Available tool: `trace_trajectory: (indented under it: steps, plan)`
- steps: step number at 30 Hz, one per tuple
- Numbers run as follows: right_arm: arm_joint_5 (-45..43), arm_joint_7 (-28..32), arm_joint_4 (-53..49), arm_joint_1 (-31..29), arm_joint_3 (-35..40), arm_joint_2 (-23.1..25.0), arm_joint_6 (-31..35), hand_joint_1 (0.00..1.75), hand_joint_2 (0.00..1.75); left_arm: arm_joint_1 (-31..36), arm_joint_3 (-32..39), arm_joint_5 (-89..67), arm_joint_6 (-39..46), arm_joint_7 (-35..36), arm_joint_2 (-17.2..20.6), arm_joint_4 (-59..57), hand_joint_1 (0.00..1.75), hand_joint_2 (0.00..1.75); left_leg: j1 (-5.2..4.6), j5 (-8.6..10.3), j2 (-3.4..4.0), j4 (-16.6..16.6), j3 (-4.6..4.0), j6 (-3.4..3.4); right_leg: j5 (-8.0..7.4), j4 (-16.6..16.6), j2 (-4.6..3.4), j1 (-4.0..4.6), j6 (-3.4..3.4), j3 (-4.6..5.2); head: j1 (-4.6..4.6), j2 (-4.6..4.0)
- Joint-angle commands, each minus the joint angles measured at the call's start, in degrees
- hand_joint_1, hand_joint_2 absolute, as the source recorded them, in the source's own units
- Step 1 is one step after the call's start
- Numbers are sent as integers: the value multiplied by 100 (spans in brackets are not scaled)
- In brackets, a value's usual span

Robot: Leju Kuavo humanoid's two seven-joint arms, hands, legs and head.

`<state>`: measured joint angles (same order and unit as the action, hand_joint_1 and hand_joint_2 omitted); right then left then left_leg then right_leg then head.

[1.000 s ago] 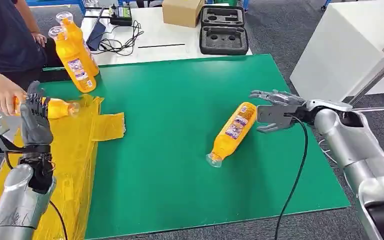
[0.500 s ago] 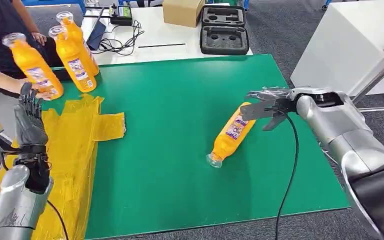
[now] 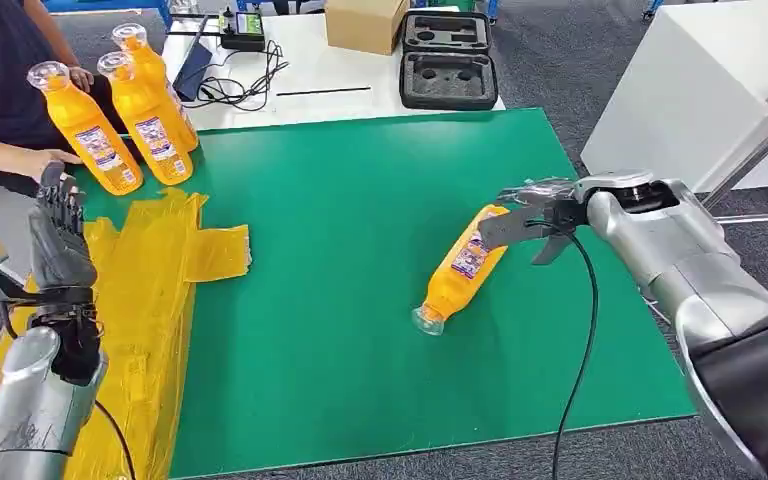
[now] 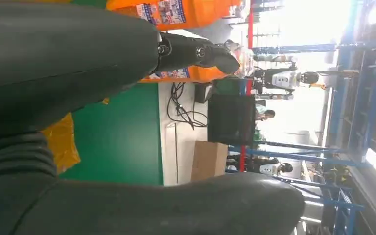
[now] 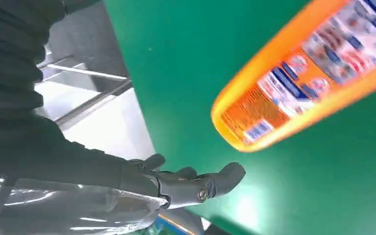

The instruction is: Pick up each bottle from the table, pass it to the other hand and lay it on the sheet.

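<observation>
Bottle [image 3: 464, 267] lies on its side on the green worktop [image 3: 360, 200], base toward the right hand [image 3: 532, 222], whose fingers [image 5: 210, 183] are spread and empty, probably for a grasp; left hand [image 3: 60, 240] waits upright, released, above the yellow sheet [image 3: 155, 290]

right hand [image 5: 176, 183]: fingers apart, holding nothing | orange bottle [image 5: 303, 83]: lay near fingertips, apart | green mat [image 5: 176, 73] beneath

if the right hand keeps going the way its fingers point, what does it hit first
Most likely the lying bottle: the right hand is open, its fingers aimed at the bottle's base. Depth is hard to judge.
</observation>
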<state>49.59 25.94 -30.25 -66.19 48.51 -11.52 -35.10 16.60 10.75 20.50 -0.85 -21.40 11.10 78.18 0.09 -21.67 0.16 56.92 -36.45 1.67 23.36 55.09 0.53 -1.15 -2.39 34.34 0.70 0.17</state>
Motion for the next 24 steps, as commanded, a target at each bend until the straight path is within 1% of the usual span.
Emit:
trace_trajectory:
  steps: [1, 2, 3, 4, 6, 7, 9, 10, 12, 13, 16, 21, 24]
  plan:
    - [-62, 403, -269, -688, 1443, -581, -369, 0, 175, 881, -370, 59, -87, 45, -35, -875, 0, 0, -2, 1, -25, 6, -2, -3, 8, 9, 22, -3, 6, -2, 4, 2]
    - [-154, 418, -518, -717, 1594, -707, -482, 0, 175, 878, -409, 85, -92, 47, -12, -850, 0, 0, 2, -8, -31, 17, 3, -7, 17, 17, 27, 1, 11, -10, 2, 0]
    - [-349, 323, -819, -710, 1759, -838, -593, 0, 175, 861, -437, 155, -89, 58, 16, -797, 0, 0, -2, -2, -19, 8, -3, -3, 8, 10, 16, -2, 6, -1, 0, 0]
    - [-394, 175, -1078, -559, 2008, -937, -436, 0, 175, 844, -460, 207, -74, 72, 16, -704, 0, 0, 1, -12, -29, 20, 2, -7, 19, 19, 23, 1, 11, -12, 0, 0]
    - [-508, -77, -1076, -369, 2174, -862, -237, 0, 175, 821, -505, 227, -33, 145, -19, -628, 0, 0, 0, -4, -12, 2, 7, -4, 5, -1, 7, 0, 6, -14, 0, 0]
    - [-579, -151, -934, -350, 2353, -773, -3, 0, 175, 834, -541, 232, -9, 163, -36, -635, 0, 0, 2, -7, -15, 3, 12, -6, 7, -1, 9, 2, 8, -20, 2, 0]
    - [-574, -215, -771, -290, 2457, -620, 237, 0, 175, 919, -591, 230, -11, 159, -114, -711, 0, 0, 5, -12, -15, 3, 25, -9, 12, -1, 7, 5, 13, -34, 2, 0]
    - [-552, -230, -667, -292, 2513, -527, 415, 0, 175, 977, -628, 224, -4, 173, -131, -778, 0, 0, 0, -4, -10, -2, 15, -6, 5, -2, 4, 0, 8, -18, 4, 0]
    - [-474, -274, -546, -267, 2618, -365, 796, 0, 175, 1093, -689, 224, 23, 175, -176, -856, 0, 0, 6, -9, -11, 4, 19, -10, 8, 1, 4, 6, 13, -23, 2, 0]
    - [-469, -274, -527, -258, 2628, -336, 853, 0, 175, 1130, -718, 213, 12, 178, -182, -880, 0, 0, 1, -4, -7, 1, 11, -6, 4, 1, 0, 2, 8, -12, 2, 0]
    - [-474, -286, -520, -239, 2628, -316, 865, 0, 175, 1162, -727, 215, 16, 179, -203, -878, 0, 0, 6, -9, -13, 5, 20, -10, 10, 4, 3, 8, 13, -21, 0, 0]
    - [-468, -265, -517, -262, 2633, -343, 876, 0, 175, 1147, -716, 217, 18, 178, -187, -894, 0, 0, 3, -4, 2, 1, 11, -4, 6, 2, -1, 4, 6, -11, 2, 0]
    - [-307, -351, -428, -238, 2746, -226, 1268, 0, 175, 1246, -779, 202, -20, 169, -259, -1016, 0, 0, 6, -14, 2, 6, 25, -7, 13, 4, -3, 7, 12, -27, 2, 0]
